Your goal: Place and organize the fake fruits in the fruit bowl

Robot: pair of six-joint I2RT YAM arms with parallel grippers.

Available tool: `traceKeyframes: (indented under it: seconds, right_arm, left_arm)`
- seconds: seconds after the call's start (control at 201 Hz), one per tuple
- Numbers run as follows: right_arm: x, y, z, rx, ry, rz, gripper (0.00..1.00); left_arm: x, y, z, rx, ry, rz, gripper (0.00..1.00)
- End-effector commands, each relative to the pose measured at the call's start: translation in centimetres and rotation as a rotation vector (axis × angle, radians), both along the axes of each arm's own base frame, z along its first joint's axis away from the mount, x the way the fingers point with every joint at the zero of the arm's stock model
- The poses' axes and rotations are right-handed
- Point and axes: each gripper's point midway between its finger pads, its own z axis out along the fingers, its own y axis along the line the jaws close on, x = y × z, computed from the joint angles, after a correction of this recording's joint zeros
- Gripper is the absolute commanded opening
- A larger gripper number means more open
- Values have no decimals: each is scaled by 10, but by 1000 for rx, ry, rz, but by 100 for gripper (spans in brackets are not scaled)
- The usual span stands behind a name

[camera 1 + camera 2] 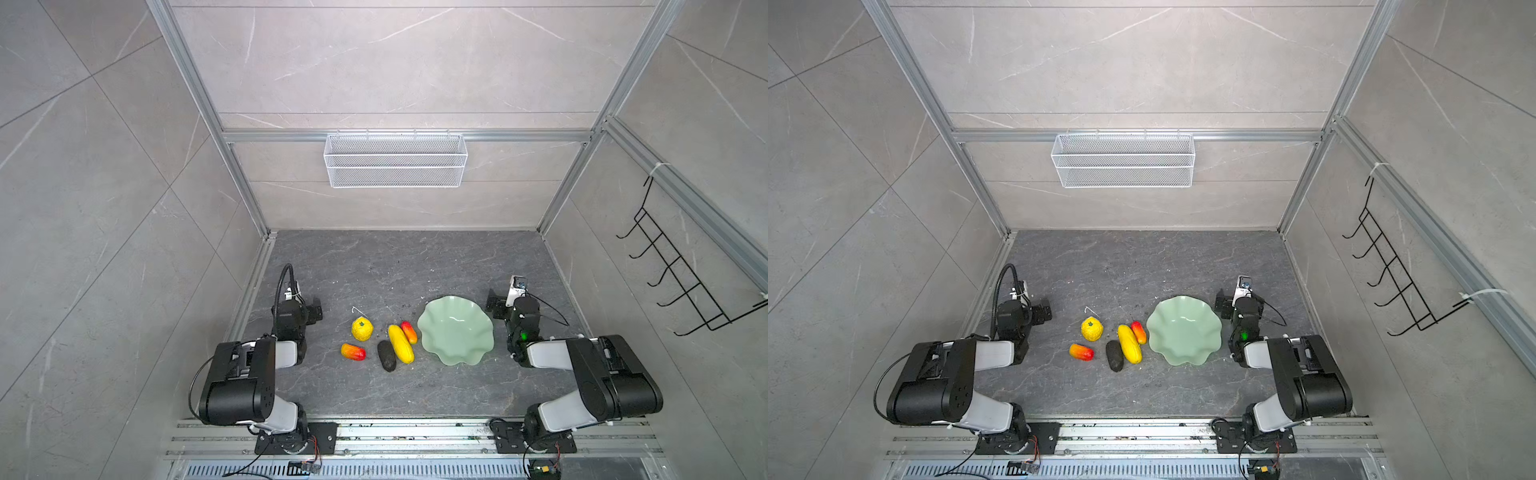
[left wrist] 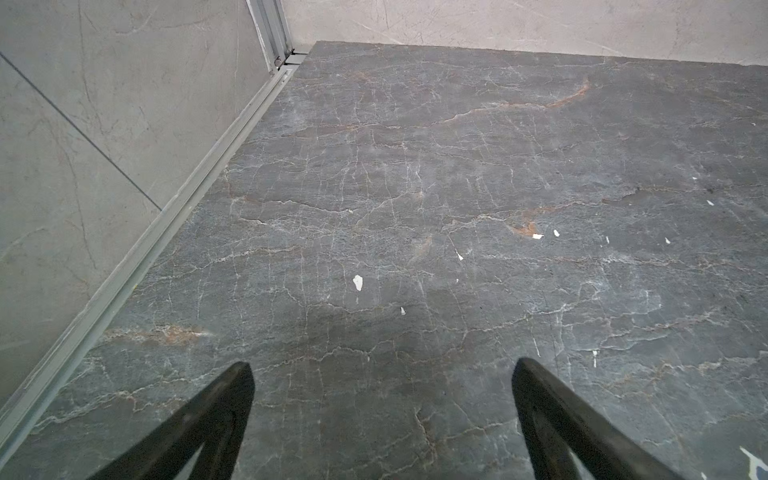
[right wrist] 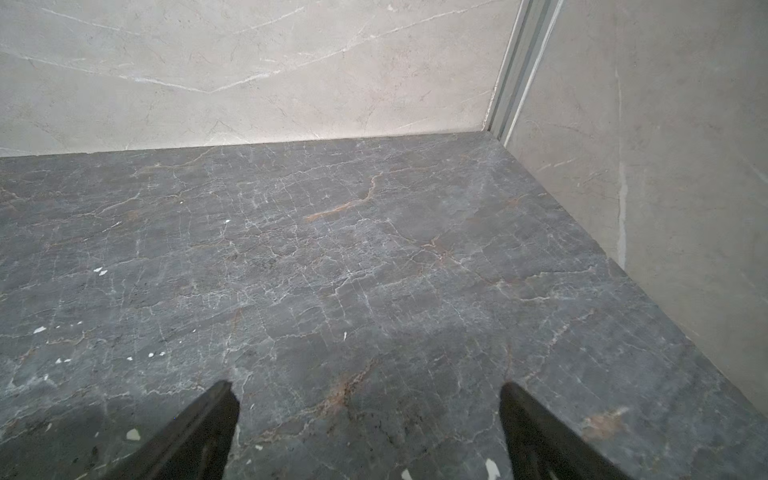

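The fruit bowl is sitting empty just right of the bench's centre. The left gripper and right gripper are hanging spread wide, grasping nothing. All five fruits are lying between the bowl and the left edge: long yellow oval, dark oval, citrus, two mangoes. Placing is not yet begun.

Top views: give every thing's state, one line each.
fruit bowl, upright, empty.
yellow citrus, on table, outside bowl.
long yellow oval, lying on table.
dark oval, lying on table.
mango-like oval by bowl, on table.
mango-like oval by citrus, on table.
left gripper, open, empty.
right gripper, open, empty.
wire basket, empty.
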Motion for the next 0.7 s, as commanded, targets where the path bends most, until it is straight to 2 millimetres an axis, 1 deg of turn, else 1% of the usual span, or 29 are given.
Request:
traceKeyframes:
  seconds: [0.0, 0.692]
  right_arm:
    - [-1, -1, -1, 5, -6, -6, 100]
    - [0, -1, -1, 11, -3, -3, 100]
  left_arm:
    - [7, -1, 14, -10, -61, -4, 100]
    - [8, -2, 14, -11, -59, -9, 100]
